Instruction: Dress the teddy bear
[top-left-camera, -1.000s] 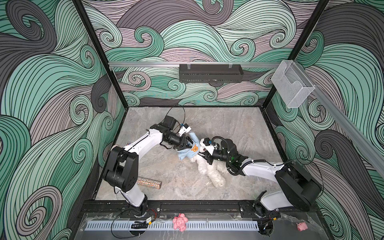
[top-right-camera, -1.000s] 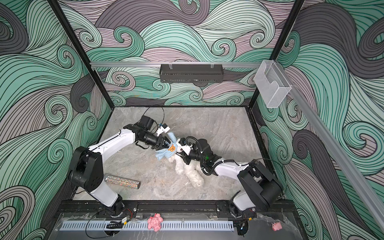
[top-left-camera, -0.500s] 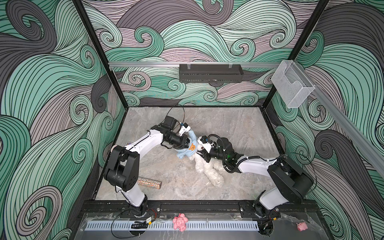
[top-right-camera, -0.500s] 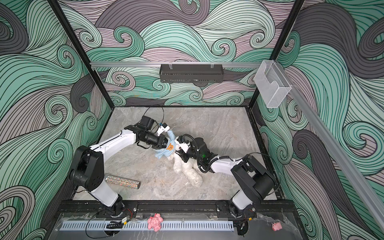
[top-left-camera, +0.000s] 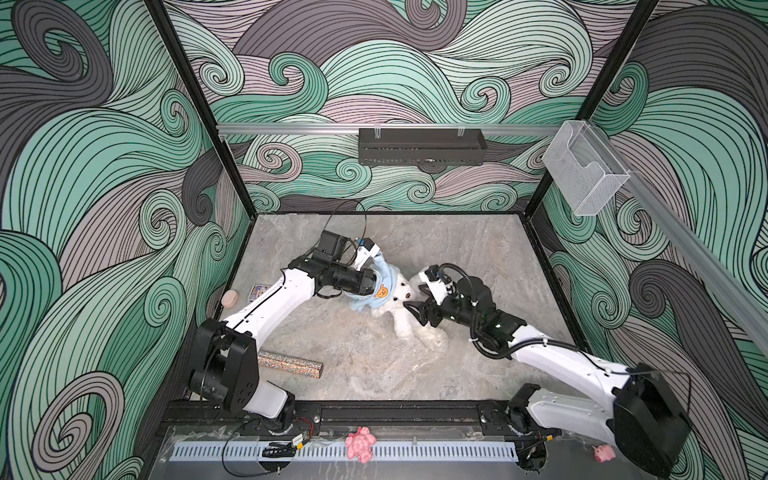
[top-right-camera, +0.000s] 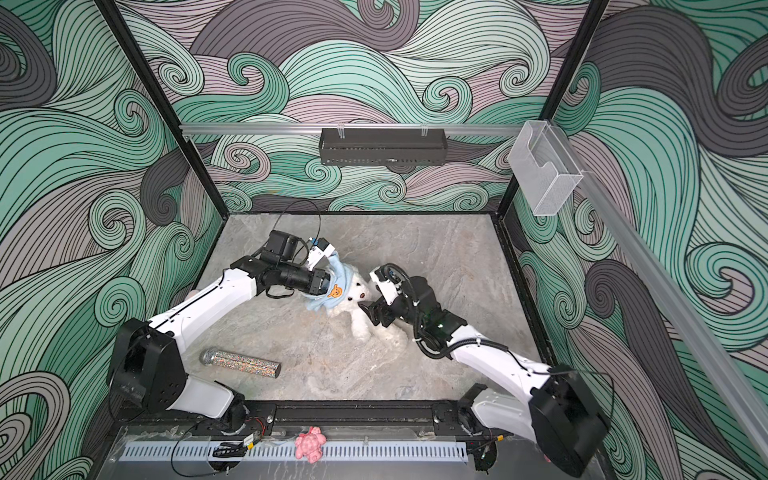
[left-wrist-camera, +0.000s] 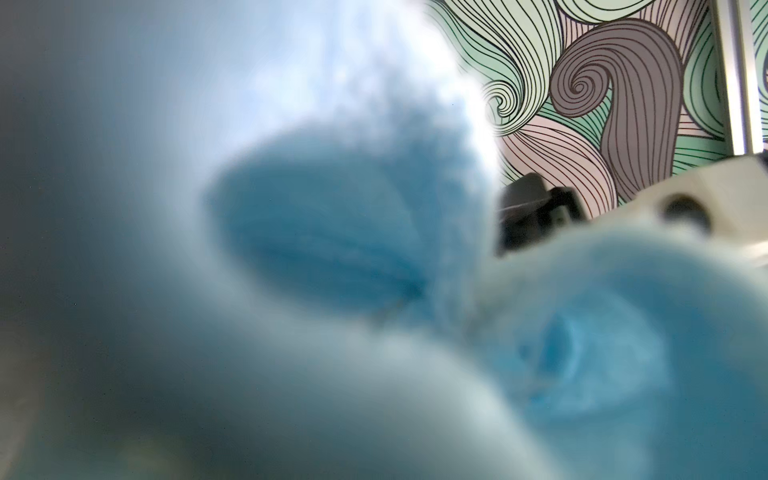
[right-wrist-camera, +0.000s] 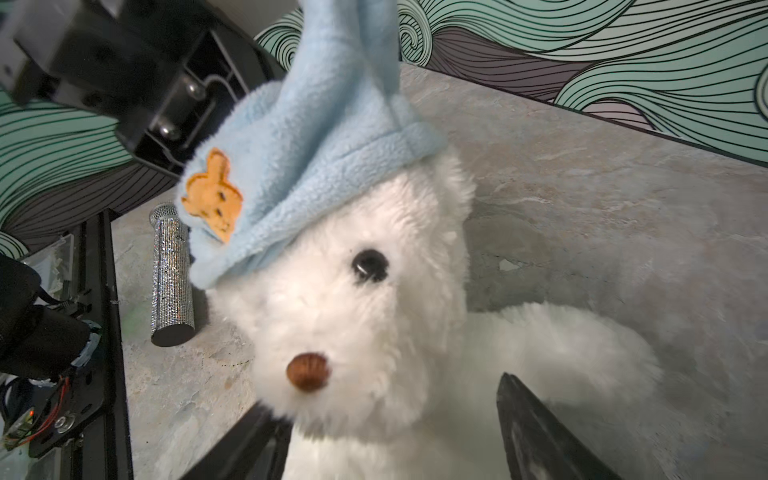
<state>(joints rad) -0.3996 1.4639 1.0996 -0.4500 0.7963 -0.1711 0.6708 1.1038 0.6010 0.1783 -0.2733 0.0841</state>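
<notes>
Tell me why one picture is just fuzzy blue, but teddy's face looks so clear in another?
Left wrist view: the blue fleece sits right against the lens, so it blurs, while the wall behind is sharp. Right wrist view: the teddy bear looks crisp; the dark fingers of the right gripper are soft at the edge. Both top views: everything sharp, just small.

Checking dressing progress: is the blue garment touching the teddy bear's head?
Touching. The right wrist view shows the blue garment draped over the head of the teddy bear, hem against fur.
</notes>
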